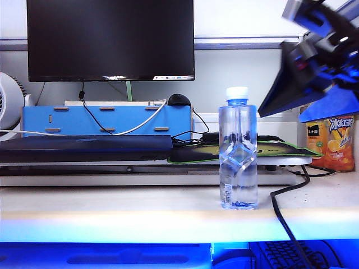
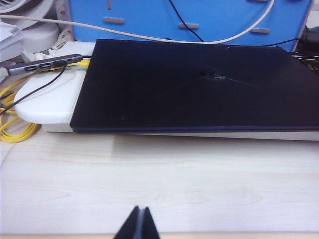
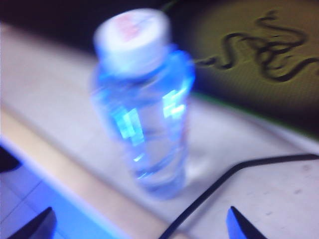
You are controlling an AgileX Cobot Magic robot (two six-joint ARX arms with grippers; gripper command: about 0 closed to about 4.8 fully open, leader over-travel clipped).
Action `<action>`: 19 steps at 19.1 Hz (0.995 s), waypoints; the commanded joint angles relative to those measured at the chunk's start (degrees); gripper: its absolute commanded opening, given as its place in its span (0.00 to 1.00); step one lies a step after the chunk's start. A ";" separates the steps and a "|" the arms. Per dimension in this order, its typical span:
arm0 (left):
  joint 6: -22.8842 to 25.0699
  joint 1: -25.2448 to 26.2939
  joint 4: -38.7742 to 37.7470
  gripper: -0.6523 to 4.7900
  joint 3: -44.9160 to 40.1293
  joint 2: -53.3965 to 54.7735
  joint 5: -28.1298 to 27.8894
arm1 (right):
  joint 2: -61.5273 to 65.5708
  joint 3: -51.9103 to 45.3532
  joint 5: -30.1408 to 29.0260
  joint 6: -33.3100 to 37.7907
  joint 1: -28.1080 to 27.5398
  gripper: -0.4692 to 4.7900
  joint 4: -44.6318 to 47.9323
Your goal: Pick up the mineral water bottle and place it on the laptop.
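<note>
The mineral water bottle [image 1: 238, 151], clear with a white cap, stands upright on the pale desk right of centre; the right wrist view shows the bottle [image 3: 144, 104] from above, blurred. The laptop [image 1: 84, 148] is a flat dark slab on a white stand at the left, and its plain lid [image 2: 199, 89] takes up much of the upper half of the left wrist view. My right gripper [image 1: 303, 67] hangs blurred high at the right, above and to the right of the bottle. In its own view the right gripper [image 3: 139, 226] is open, apart from the bottle. My left gripper [image 2: 141, 223] is shut over bare desk in front of the laptop.
A monitor [image 1: 109, 39] and a blue slotted box [image 1: 106, 120] stand behind the laptop. A green-edged mouse mat [image 1: 263, 150] lies behind the bottle. An orange packet [image 1: 334, 143] stands far right. A black cable [image 1: 286, 213] crosses the desk right of the bottle. Yellow cable [image 2: 15, 129] coils left of the laptop.
</note>
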 commanded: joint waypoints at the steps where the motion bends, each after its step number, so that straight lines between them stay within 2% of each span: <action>1: 0.04 0.02 0.44 0.12 0.09 -0.11 0.17 | 4.66 2.62 1.14 -0.72 -0.04 1.00 2.73; 10: 0.04 0.02 0.44 0.12 0.09 -0.11 0.17 | 15.21 8.04 0.79 -2.12 0.22 1.00 6.16; 12: 0.04 0.02 0.46 0.12 0.09 -0.11 0.17 | 17.42 9.62 -1.84 -2.23 0.24 1.00 5.20; 19: 0.04 0.02 0.44 0.12 0.09 -0.11 0.17 | 25.29 11.56 -2.32 -2.38 0.31 1.00 8.72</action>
